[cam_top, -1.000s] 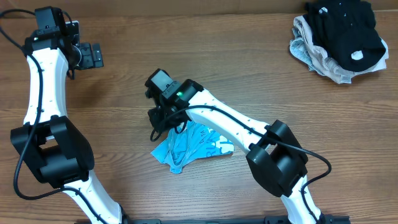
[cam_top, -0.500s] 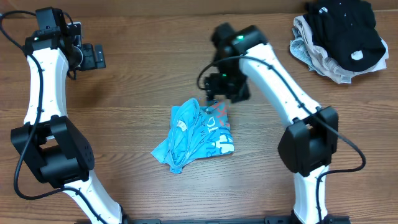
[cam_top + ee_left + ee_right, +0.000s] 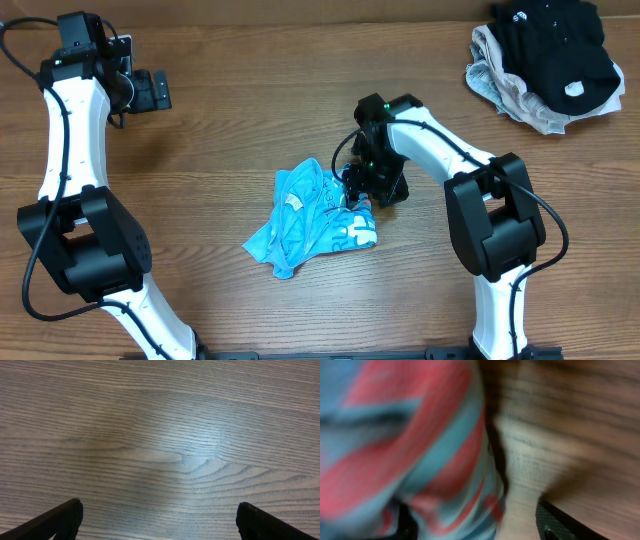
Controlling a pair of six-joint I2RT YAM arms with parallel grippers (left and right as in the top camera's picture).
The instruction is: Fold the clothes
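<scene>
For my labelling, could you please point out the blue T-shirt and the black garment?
Blue T-shirt (image 3: 300, 225): overhead view, middle of the crumpled fabric.
Black garment (image 3: 550, 42): overhead view, middle of its top surface.

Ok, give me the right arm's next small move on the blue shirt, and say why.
Probably close the right gripper on the near edge of the light blue T-shirt. The shirt lies crumpled, not yet spread, and the wrist view shows the jaws apart with cloth between them. The left gripper is open, far off over bare table.
</scene>
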